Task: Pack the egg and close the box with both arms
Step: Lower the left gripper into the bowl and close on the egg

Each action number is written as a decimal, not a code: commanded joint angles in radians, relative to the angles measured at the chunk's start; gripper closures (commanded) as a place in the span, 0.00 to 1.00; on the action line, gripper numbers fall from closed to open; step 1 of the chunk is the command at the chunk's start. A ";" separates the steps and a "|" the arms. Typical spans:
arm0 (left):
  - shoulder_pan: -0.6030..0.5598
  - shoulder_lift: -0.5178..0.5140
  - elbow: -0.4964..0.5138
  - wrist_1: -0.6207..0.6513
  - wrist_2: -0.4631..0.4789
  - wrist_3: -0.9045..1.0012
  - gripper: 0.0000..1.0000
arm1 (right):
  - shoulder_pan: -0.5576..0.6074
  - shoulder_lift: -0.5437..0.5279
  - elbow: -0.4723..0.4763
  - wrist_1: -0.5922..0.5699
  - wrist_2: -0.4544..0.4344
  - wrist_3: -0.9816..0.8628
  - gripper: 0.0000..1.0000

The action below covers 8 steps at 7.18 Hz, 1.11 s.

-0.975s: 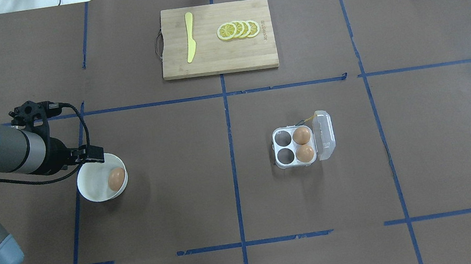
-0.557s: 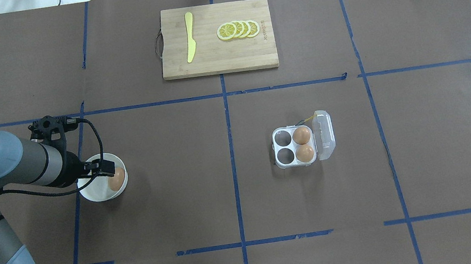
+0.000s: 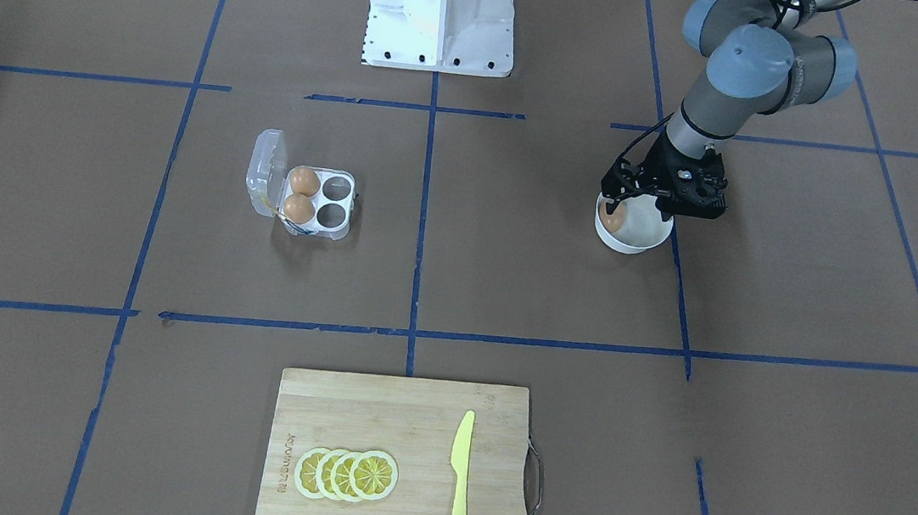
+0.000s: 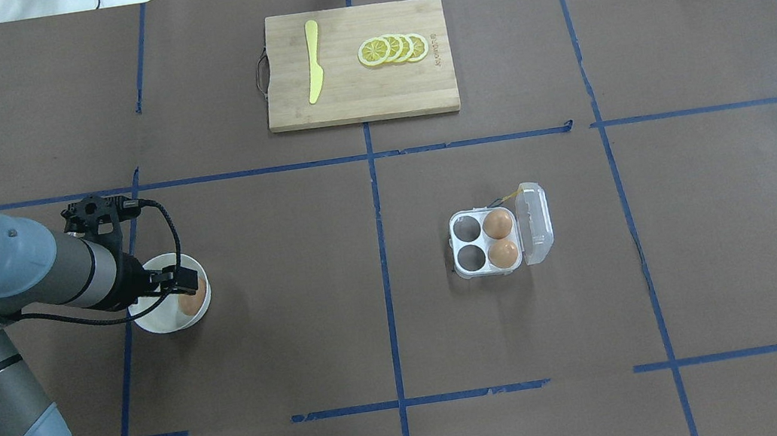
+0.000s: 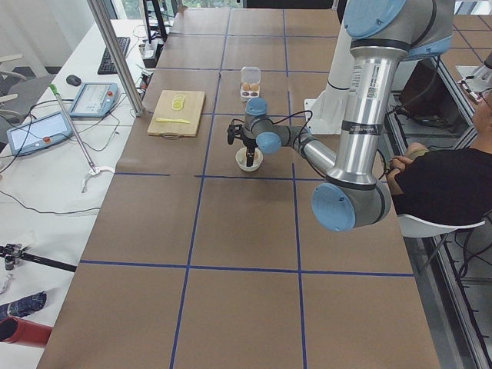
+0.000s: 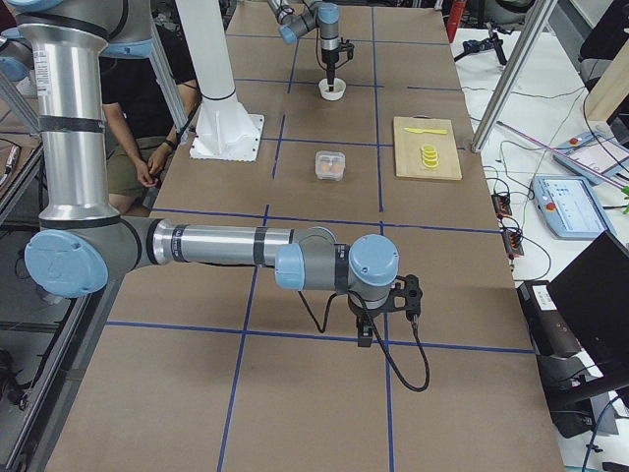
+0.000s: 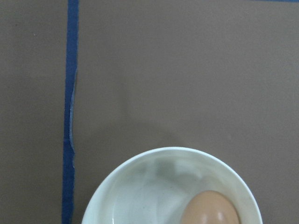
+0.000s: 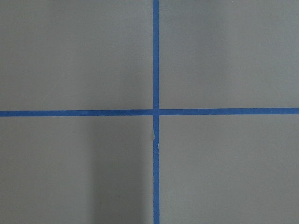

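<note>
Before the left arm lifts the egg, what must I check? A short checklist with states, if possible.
1. The egg lies in the white bowl: ok.
2. The left gripper is over the egg: ok.
3. Grip closed on the egg: not yet.
4. The lid of the box is open: ok.
5. Two free cups in the box: ok.
6. The right gripper is away from the box: ok.

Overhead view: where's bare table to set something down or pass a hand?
Widest bare patch: the brown paper right of the box's open lid. Also bare: between the white bowl and the box, nearer the robot than the cutting board. Crowded: at the bowl, where the left gripper hangs over the egg.
</note>
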 commanded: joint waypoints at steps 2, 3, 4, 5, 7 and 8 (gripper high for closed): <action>0.019 -0.015 0.016 0.000 0.000 0.000 0.06 | 0.000 0.000 0.001 0.000 0.002 -0.002 0.00; 0.019 -0.015 0.018 0.000 0.000 0.000 0.06 | 0.000 0.000 0.001 0.000 0.002 -0.002 0.00; 0.019 -0.013 0.022 0.001 0.000 0.000 0.11 | 0.000 -0.001 0.001 0.000 0.002 -0.002 0.00; 0.019 -0.012 0.027 0.001 0.000 0.000 0.14 | 0.000 0.000 0.001 0.000 0.002 0.000 0.00; 0.019 -0.010 0.032 0.001 0.000 0.000 0.15 | 0.000 0.000 0.002 0.000 0.002 0.000 0.00; 0.019 -0.009 0.033 0.001 0.000 0.000 0.16 | 0.000 0.002 0.002 0.000 0.003 0.000 0.00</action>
